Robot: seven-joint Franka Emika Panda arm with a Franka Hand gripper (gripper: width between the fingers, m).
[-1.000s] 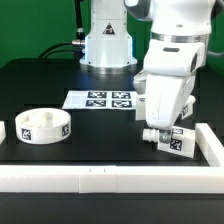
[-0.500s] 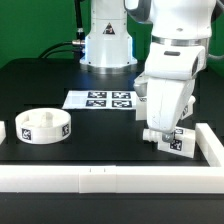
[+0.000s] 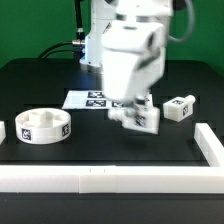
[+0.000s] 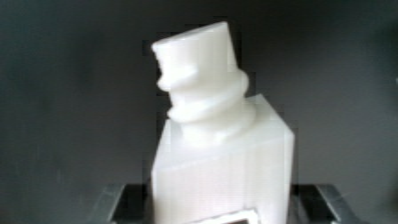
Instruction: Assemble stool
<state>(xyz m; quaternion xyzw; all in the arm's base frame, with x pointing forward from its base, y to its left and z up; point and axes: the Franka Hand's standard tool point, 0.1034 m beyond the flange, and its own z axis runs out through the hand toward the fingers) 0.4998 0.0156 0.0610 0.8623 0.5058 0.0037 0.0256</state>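
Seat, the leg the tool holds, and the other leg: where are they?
round seat [image 3: 44, 130], exterior view, its front wall.
held leg [image 3: 141, 120], exterior view, its tagged side.
loose leg [image 3: 180, 108], exterior view, its tagged face.

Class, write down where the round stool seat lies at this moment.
In the exterior view the seat lies on the table at the view's left, near the white border rail, left of the marker board.

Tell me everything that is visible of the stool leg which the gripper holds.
The held leg is white, plastic-looking: a blocky square body narrowing into a ridged peg with a slanted tip. One side carries a black-and-white tag. The gripper clamps the body from two sides; nothing else seems to touch it. It hangs near the marker board, apparently above the table.
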